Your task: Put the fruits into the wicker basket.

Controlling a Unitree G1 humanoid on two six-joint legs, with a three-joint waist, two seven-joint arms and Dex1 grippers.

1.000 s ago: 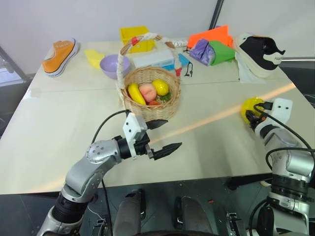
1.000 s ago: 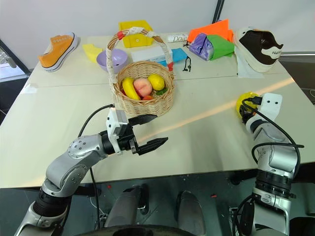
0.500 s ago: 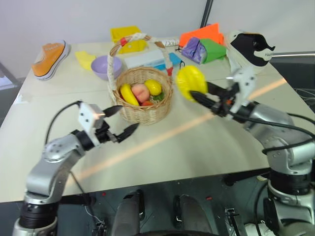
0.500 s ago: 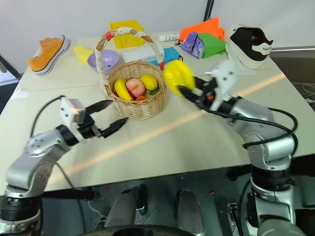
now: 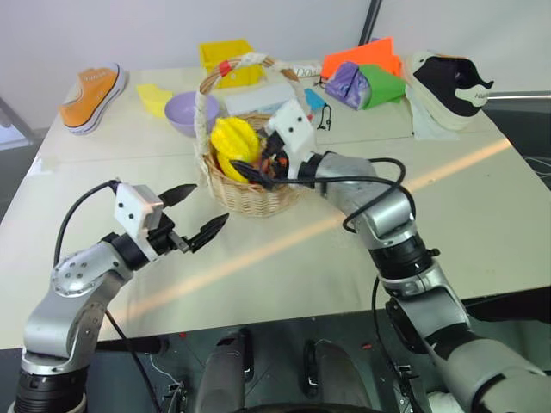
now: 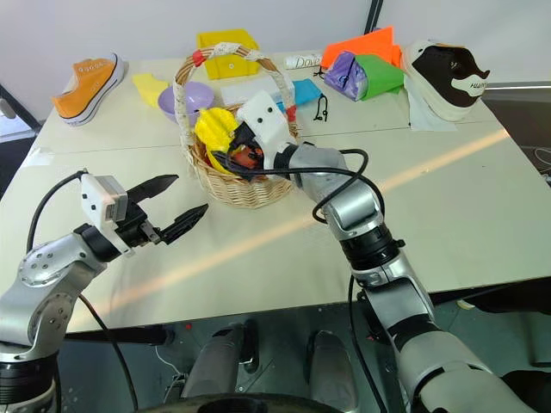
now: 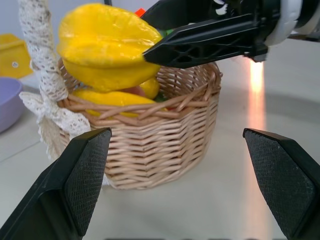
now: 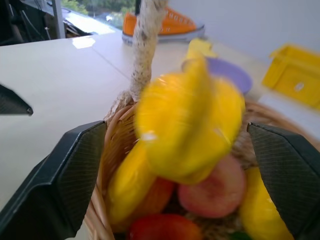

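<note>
The wicker basket (image 5: 258, 194) stands mid-table with a banana (image 8: 125, 185), a peach (image 8: 215, 190), a lemon (image 8: 262, 210) and a red fruit (image 8: 160, 227) inside. My right gripper (image 5: 245, 159) reaches in over its rim under the cloth-wrapped handle (image 5: 207, 95). Its fingers stand wide apart, and the yellow starfruit (image 8: 185, 130) sits blurred between them, just above the other fruits. The tip of one finger (image 7: 200, 42) lies against the starfruit (image 7: 105, 45). My left gripper (image 5: 211, 202) hovers open and empty over the table, left of and nearer than the basket.
Behind the basket are a purple bowl (image 5: 196, 112), a yellow bin (image 5: 228, 58), a white box (image 5: 258, 99) and a pale yellow flat piece (image 5: 155, 96). An orange shoe (image 5: 90, 90) lies far left. Far right are a black-and-white shoe (image 5: 448, 82) and coloured packets (image 5: 366, 73).
My right arm swung from the table's right side to over the basket, carrying the starfruit, and its fingers have spread. My left gripper drew away to the left of the basket.
</note>
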